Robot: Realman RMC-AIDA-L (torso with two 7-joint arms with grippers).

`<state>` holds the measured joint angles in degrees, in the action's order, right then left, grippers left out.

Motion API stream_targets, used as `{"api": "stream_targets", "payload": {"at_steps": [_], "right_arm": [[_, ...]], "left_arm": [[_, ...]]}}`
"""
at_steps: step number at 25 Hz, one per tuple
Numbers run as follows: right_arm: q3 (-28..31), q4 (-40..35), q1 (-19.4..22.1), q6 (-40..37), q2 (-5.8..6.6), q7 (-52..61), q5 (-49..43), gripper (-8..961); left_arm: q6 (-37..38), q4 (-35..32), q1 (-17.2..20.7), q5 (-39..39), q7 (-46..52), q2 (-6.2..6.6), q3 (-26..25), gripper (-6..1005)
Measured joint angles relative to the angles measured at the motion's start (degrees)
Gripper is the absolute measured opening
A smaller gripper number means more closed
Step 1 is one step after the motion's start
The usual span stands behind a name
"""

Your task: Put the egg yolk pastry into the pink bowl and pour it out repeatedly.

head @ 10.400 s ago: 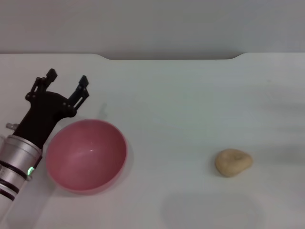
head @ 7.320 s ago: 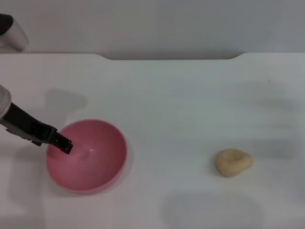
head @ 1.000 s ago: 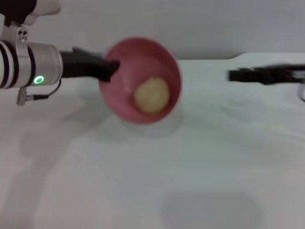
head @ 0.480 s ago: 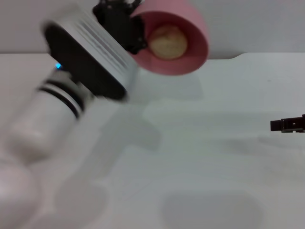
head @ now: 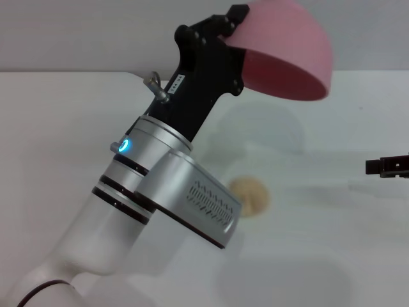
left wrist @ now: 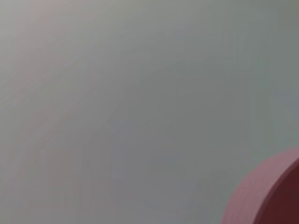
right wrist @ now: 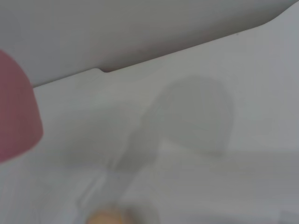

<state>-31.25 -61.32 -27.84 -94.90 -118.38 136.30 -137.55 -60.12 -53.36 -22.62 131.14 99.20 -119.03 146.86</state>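
Now left gripper (head: 225,33) clamps upturned pink bowl (head: 287,54) (rim-held); egg yolk pastry (head: 250,195) on table below.

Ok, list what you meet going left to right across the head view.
Left arm's silver wrist → egg yolk pastry on the table → pink bowl held up, tipped over, by the left hand → tip of the right hand at the right edge.

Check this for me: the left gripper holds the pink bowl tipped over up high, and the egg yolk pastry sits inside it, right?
Not quite. The left gripper does hold the pink bowl tipped over up high, but the egg yolk pastry lies on the table below it, as the head view shows.
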Motion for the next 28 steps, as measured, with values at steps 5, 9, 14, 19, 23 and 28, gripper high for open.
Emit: {"api": "stream_targets", "payload": {"at_steps": [5,9,14,19,23,28], "right_arm": [[-0.14,-0.01,-0.32,-0.04,0.00,-0.28,0.13,450],[-2.21,-0.11,-1.12,-0.14,0.00,-0.81,0.19,450],[-6.86,-0.12,-2.78,-0.16,-0.04,-2.41,0.43,451],[-13.87,0.12,-4.36,0.27,-0.33,-3.75,0.47,451],[-18.26,0.82,-5.77,0.51,-0.40,-4.13,1.02,452],[-23.86,1.67,-6.70,2.06,-0.45,-4.17,4.32,452]], "left_arm": [[0.84,-0.22,-0.53,-2.75,1.04,0.00,-0.67,0],[5.63,-4.62,0.46,-6.14,4.38,0.39,-5.49,-1],[32.57,-16.61,3.48,-14.82,5.72,0.55,-24.18,-1],[76.56,-19.39,0.58,-24.76,11.29,0.97,-51.27,0],[105.91,-14.07,-5.67,-18.46,22.21,1.66,-71.04,0],[124.01,-17.32,-8.00,1.48,40.99,1.85,-82.08,0]]}}
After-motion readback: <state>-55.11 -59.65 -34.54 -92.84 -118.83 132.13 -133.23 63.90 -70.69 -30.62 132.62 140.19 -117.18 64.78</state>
